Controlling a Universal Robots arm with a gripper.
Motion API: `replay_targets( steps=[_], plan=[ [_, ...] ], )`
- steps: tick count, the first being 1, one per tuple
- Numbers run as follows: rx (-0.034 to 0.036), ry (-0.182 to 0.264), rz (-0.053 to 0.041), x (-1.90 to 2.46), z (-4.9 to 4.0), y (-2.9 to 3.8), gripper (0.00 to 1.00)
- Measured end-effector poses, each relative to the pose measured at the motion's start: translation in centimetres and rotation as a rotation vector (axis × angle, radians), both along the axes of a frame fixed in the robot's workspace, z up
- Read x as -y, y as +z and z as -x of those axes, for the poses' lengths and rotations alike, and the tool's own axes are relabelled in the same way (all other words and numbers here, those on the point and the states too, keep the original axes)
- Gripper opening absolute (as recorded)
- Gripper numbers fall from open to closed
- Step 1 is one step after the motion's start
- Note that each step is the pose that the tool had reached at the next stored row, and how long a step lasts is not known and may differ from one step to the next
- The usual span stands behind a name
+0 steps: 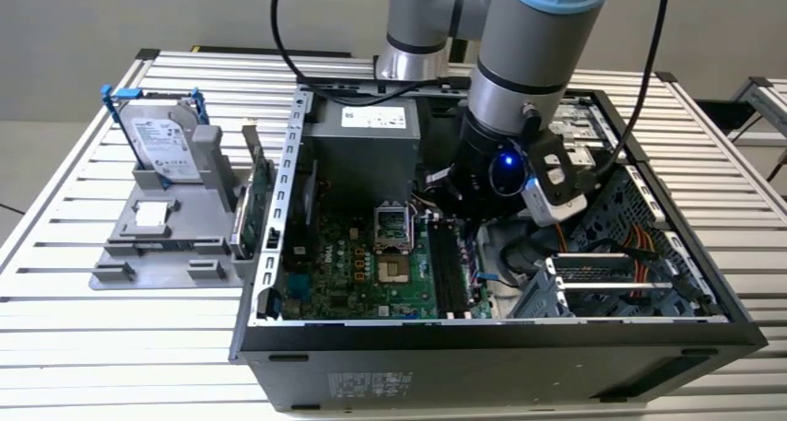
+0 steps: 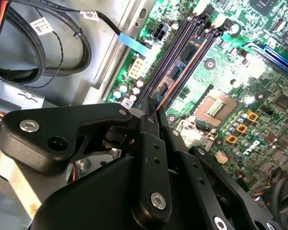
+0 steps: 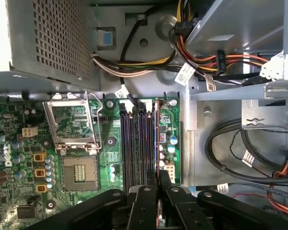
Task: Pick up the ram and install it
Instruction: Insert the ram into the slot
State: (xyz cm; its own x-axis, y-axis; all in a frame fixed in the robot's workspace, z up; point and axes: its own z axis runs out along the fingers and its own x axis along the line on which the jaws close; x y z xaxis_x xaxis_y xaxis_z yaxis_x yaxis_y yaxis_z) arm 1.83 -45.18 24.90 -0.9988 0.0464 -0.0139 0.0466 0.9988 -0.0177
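Gripper [image 3: 159, 184] closed edgewise on the ram [image 3: 157, 132], which is held above the memory slots. Light, stiff, fragile board: best held by its long edges.

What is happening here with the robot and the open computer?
A robot arm is reaching down into an open computer case that lies on a slatted table. Its pincer is shut on the ram, a thin stick seen edge-on, which is held above the motherboard, in line with the memory slots. It is not yet seated. A hard drive rests in a holder outside the case.
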Motion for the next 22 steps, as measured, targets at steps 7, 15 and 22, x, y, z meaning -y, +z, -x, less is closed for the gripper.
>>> replay_targets(
  steps=[7,15,22],
  plan=[
    [-0.0001,0.0,0.0002,0.0,0.0,-0.47,0.0],
    [0.0,0.001,0.0,0.02,0.0,-0.63,0.0],
    [-0.0001,0.008,0.0001,0.26,0.0,-0.85,0.0]
  ],
)
